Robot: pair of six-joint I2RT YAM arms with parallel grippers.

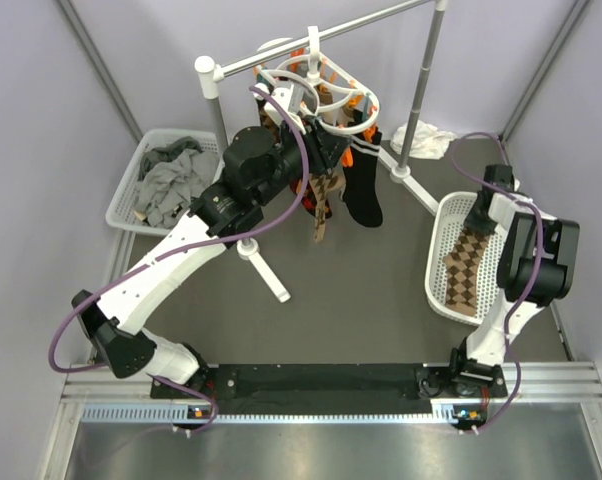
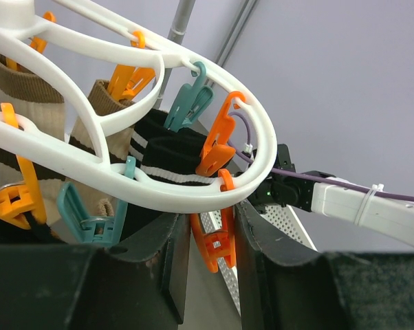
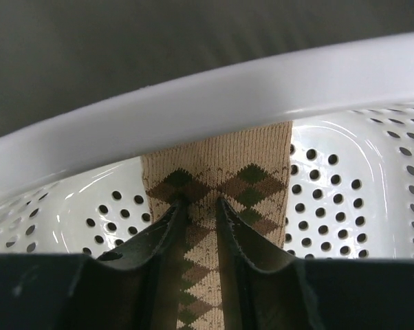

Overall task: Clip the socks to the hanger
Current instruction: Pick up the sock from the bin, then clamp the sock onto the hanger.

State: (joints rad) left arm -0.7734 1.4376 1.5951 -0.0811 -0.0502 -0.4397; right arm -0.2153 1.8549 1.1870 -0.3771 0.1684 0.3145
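1. Left end effector (image 2: 212, 212): raised to the hanger (image 2: 159, 196), which hangs from the rail (image 1: 321, 40) at the far edge of the desk (image 1: 361, 300). Its fingers are clamped on an orange clip (image 2: 217, 247) under the ring. Judged purpose: squeezing the clip open to take a sock.

2. Right end effector (image 3: 199, 202): lowered into the white basket (image 3: 214, 103) at the right edge of the desk. The fingers stand nearly together, tips down on a diamond-patterned sock (image 3: 252, 158), a strip of fabric between them. Whether the fabric is pinched cannot be told. Judged purpose: picking up the next sock.

3. Containers: the white basket holds that one sock, lying lengthwise. A second basket (image 1: 126, 175) near the far left corner holds grey clothes (image 1: 171, 180).

4. Hanger: several hung socks (image 1: 324, 200) are already clipped there.
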